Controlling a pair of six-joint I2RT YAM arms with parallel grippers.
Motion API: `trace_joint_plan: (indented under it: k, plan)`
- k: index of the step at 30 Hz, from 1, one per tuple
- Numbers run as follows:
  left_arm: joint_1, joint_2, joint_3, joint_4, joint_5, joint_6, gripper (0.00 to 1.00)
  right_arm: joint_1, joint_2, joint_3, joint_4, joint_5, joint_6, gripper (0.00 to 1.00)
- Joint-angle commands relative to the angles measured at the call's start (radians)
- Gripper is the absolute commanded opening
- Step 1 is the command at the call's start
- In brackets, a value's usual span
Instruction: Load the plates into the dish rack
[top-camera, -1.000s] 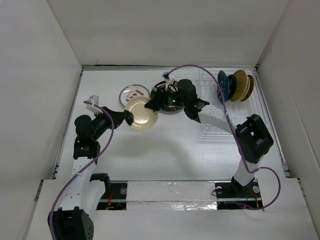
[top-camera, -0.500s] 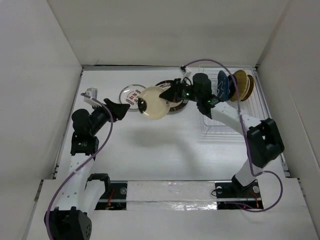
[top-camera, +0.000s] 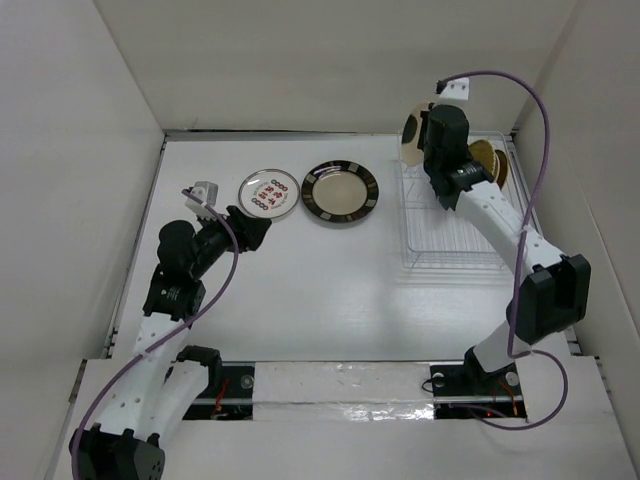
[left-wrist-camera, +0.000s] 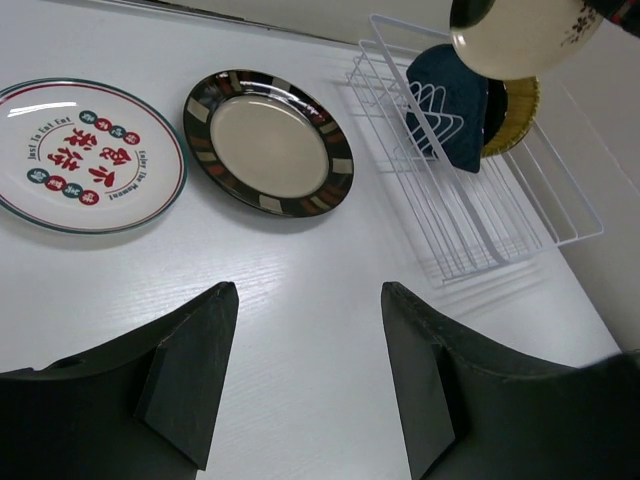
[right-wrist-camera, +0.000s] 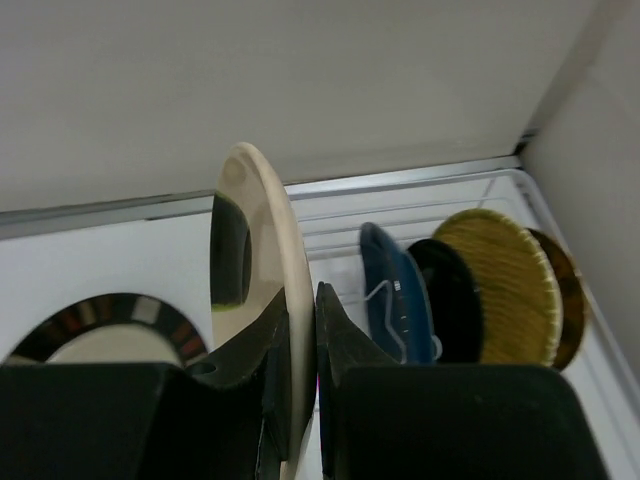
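Left gripper (left-wrist-camera: 307, 297): jaws spread wide, nothing between them, touching nothing. It sits over bare table at centre-left of the top view, pointing toward the two flat plates.

Red-marked plate (top-camera: 269, 192): flat on the table, upper-left of centre, just past the left gripper.

Black-rimmed plate (top-camera: 340, 192): flat on the table just right of it, close but with a gap.

Rack (left-wrist-camera: 480, 235): right side of the top view. Standing on edge in its far end: blue plate (right-wrist-camera: 385, 290), a dark one (right-wrist-camera: 450, 300), woven yellow (right-wrist-camera: 500, 285), brown (right-wrist-camera: 565, 290) last, packed close together.

Right gripper (right-wrist-camera: 298, 345): clenched on the rim of a cream plate (left-wrist-camera: 515, 35), one finger on each face. The plate is held upright on edge, in the air over the rack's far-left corner, left of the blue plate. In the left wrist view it is clear of the wires.
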Motion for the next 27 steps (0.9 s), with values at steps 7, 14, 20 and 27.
trace_joint_plan:
  k: [7, 14, 20, 27]
  plan:
    - [-0.110, -0.089, 0.064, -0.046, -0.100, 0.082, 0.56, 0.034, 0.229, 0.256, -0.106, 0.329, -0.445, 0.00]
    - [-0.164, -0.125, 0.066, -0.063, -0.132, 0.096, 0.55, 0.025, 0.300, 0.326, -0.149, 0.399, -0.568, 0.00]
    - [-0.195, -0.137, 0.066, -0.071, -0.154, 0.097, 0.55, 0.007, 0.323, 0.345, -0.201, 0.403, -0.568, 0.00]
    - [-0.195, -0.136, 0.064, -0.075, -0.171, 0.101, 0.54, -0.025, 0.377, 0.314, -0.200, 0.374, -0.527, 0.00]
